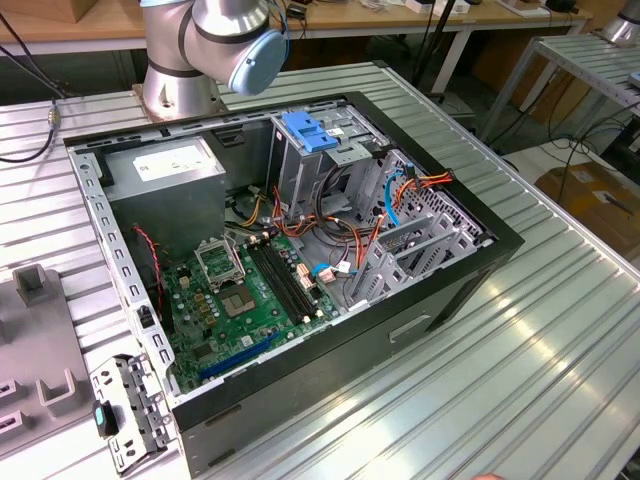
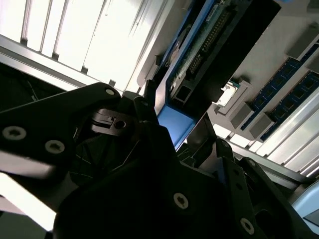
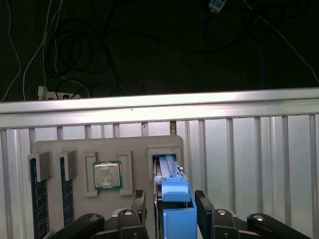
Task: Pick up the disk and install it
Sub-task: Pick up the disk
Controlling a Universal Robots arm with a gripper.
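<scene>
**Fingers part open around the disk's blue end, disk seated in its holder slot**

The fingers point(image 3: 203, 209) stand one on each side of the disk point(image 3: 174, 189) beside its blue plastic end, with a gap to be seen; by the look of it they do not have hold of it yet, open wider than the disk's thin width; the disk lies directly between them and runs straight ahead, its long axis in line with the fingers; it stands on edge in a slot of the grey holder point(image 3: 164, 142); the first wrist view shows its blue side rails, the second wrist view a circuit-board face point(image 2: 202, 47); beside the slot, off to one side of the fingers, sit a processor chip point(image 3: 107, 175) and, further off, memory sticks point(image 3: 36, 209); beyond the holder the ribbed table point(image 3: 249, 159) ends at a bright edge, with cables point(image 3: 75, 55) on the dark floor past it; in the exterior view an open computer case point(image 1: 440, 300) with its drive cage point(image 1: 300, 170) lies on the table.
</scene>
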